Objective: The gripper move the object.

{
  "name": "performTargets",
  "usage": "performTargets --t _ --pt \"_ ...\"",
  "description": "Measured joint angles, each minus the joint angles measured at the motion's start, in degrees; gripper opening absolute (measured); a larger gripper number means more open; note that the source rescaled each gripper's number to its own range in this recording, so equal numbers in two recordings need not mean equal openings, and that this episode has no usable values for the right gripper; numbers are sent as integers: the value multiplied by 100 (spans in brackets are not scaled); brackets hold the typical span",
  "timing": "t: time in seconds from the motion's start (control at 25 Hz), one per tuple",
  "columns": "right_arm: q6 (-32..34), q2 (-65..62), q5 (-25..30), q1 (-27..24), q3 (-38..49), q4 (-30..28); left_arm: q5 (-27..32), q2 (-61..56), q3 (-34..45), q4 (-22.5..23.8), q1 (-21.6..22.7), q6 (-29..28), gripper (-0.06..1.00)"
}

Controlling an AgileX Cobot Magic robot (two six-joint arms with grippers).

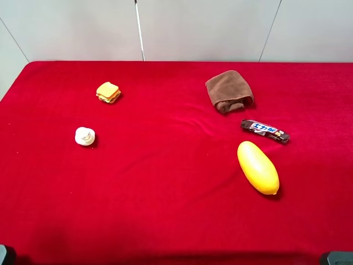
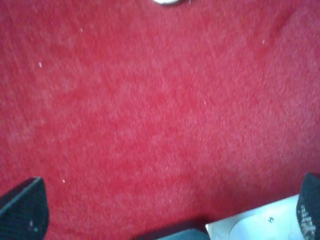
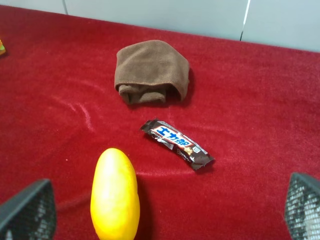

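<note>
The object [image 1: 85,136], a small cream-white rounded lump, sits on the red cloth at the left, below the toy sandwich. In the left wrist view only a sliver of it [image 2: 166,1] shows at the frame edge. My left gripper [image 2: 165,212] is open and empty, over bare cloth and well short of the object. My right gripper [image 3: 165,210] is open and empty, with the yellow fruit [image 3: 114,194] just ahead between its fingers, not touching. In the exterior high view only dark bits of the arms show at the bottom corners.
The orange-yellow toy sandwich [image 1: 108,92] lies at the back left. A folded brown cloth [image 1: 229,91], a candy bar [image 1: 265,131] and the large yellow fruit [image 1: 257,167] lie on the right. The red tablecloth [image 1: 165,182] ends at a grey wall behind.
</note>
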Motion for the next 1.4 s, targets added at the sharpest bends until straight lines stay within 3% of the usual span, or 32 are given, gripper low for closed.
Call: performTargets --t 0.2,0.56,0.96,1.08,1.4 --pt "0 0 0 0 0 0 -315 -727 858 0 0 -4 100" --pt "0 0 0 0 0 0 -449 -1666 932 0 0 -4 100" --pt "0 0 0 0 0 0 -443 -3592 938 0 19 -4 100" --pt "0 0 0 0 0 0 -443 -3663 938 0 243 -4 100" --pt "0 0 0 0 0 0 -443 -3663 938 0 1387 -4 100"
